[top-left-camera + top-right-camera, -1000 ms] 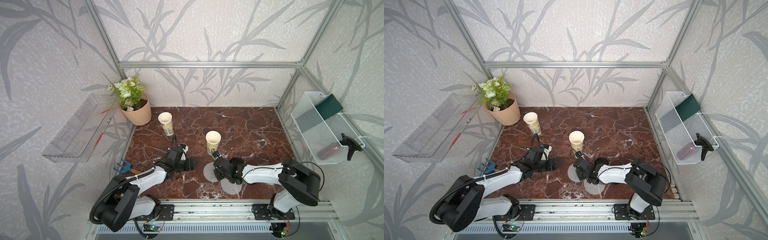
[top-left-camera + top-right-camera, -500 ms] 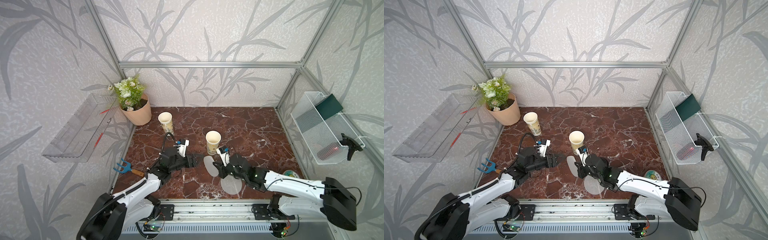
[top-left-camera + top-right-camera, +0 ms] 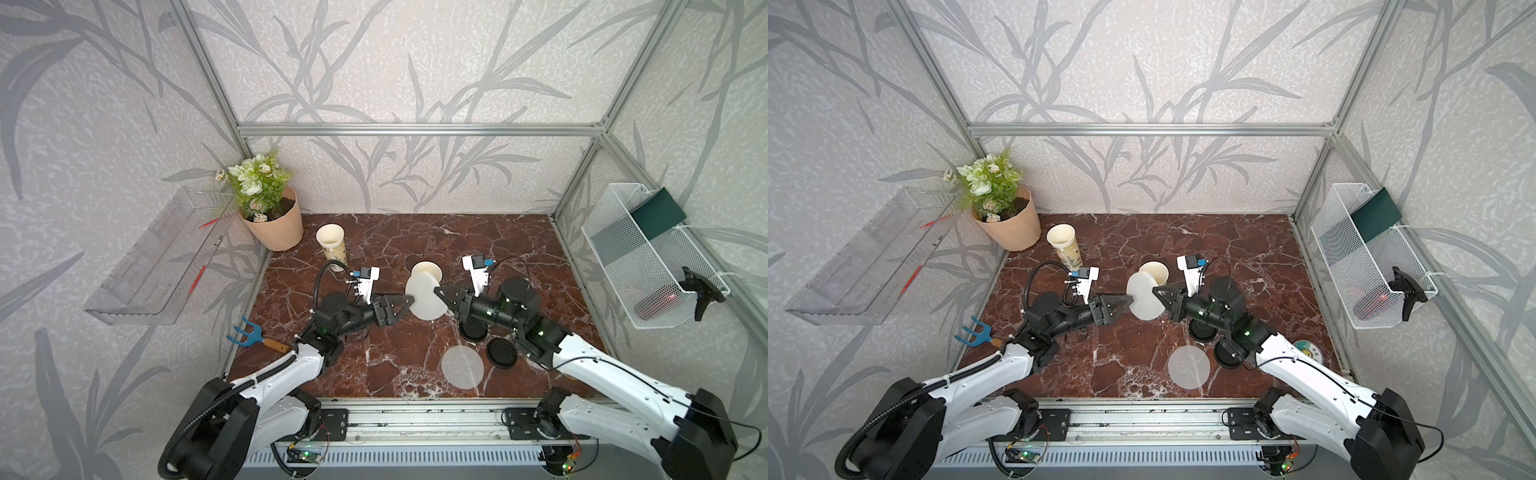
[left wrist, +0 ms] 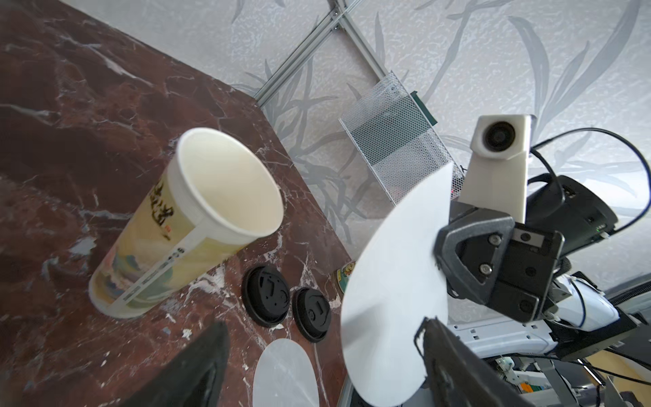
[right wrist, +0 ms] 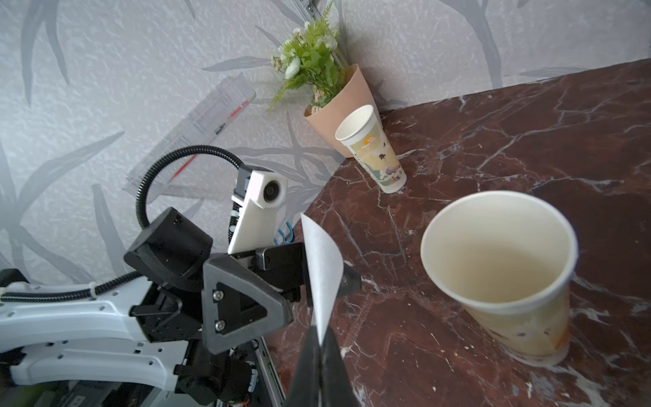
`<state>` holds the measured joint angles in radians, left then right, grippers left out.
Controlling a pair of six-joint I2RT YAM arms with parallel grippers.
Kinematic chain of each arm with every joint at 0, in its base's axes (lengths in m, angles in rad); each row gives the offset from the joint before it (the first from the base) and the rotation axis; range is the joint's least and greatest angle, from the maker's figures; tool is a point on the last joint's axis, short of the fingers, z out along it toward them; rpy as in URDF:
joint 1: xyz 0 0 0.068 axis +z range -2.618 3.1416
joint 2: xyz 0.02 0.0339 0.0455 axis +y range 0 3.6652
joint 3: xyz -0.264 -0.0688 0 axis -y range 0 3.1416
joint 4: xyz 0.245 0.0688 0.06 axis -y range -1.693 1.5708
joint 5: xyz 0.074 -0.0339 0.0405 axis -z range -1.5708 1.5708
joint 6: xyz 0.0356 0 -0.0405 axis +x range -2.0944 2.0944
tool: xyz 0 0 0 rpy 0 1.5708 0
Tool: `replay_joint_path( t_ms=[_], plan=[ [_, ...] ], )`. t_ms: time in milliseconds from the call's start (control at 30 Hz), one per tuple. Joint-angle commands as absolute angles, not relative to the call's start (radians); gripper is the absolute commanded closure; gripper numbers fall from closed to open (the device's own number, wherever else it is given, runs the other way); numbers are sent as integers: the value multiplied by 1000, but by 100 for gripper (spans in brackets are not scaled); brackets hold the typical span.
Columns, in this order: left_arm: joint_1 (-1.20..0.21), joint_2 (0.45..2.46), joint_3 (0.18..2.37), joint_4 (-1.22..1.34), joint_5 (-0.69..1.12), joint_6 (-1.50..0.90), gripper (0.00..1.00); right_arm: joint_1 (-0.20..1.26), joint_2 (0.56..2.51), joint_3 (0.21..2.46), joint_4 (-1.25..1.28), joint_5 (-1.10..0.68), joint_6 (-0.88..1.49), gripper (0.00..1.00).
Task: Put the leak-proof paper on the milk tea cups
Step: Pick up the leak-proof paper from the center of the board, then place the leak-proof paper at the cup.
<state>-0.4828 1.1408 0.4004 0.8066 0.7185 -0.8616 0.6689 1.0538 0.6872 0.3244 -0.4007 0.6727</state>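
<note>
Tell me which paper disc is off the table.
The disc pinched in the right pincer, beside the middle cup. The other disc lies flat near the black lids.

A milk tea cup [image 4: 197, 225] stands open-mouthed on the marble bench [image 4: 70, 105]. Near its base lie two black lids [image 4: 266, 299], side by side, and close to them a second disc [image 4: 285, 373] lies flat. A leak-proof paper disc [image 4: 394, 299] is held in the air, tilted on edge, its rim pinched by the right gripper [image 4: 438, 250]. The left gripper [image 4: 322, 324] has its jaws spread wide, one dark jaw overlapping the raised disc's rim. A wire basket [image 4: 394, 148] hangs on the wall behind.
</note>
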Motion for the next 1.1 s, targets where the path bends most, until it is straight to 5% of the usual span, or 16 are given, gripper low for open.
replay_joint_path(
  t_ms=[0, 167, 400, 467, 667, 833, 1067],
  plan=[
    [-485, 1186, 472, 963, 793, -915, 29, 645, 1096, 728, 426, -516, 746, 100],
    [-483, 1234, 500, 1005, 801, -936, 74, 611, 1124, 735, 420, -501, 750, 100],
    [-483, 1234, 553, 860, 784, -863, 100, 554, 1164, 756, 368, -525, 729, 100],
    [-484, 1242, 593, 800, 788, -837, 100, 527, 1171, 780, 314, -549, 703, 98],
    [-483, 1303, 779, 563, 813, -738, 100, 443, 1131, 767, 304, -601, 683, 54],
    [-503, 1441, 1013, 412, 857, -723, 100, 348, 1032, 734, 239, -540, 661, 28],
    [-516, 1571, 1118, 291, 816, -752, 100, 300, 991, 716, 196, -484, 646, 15]
  ],
)
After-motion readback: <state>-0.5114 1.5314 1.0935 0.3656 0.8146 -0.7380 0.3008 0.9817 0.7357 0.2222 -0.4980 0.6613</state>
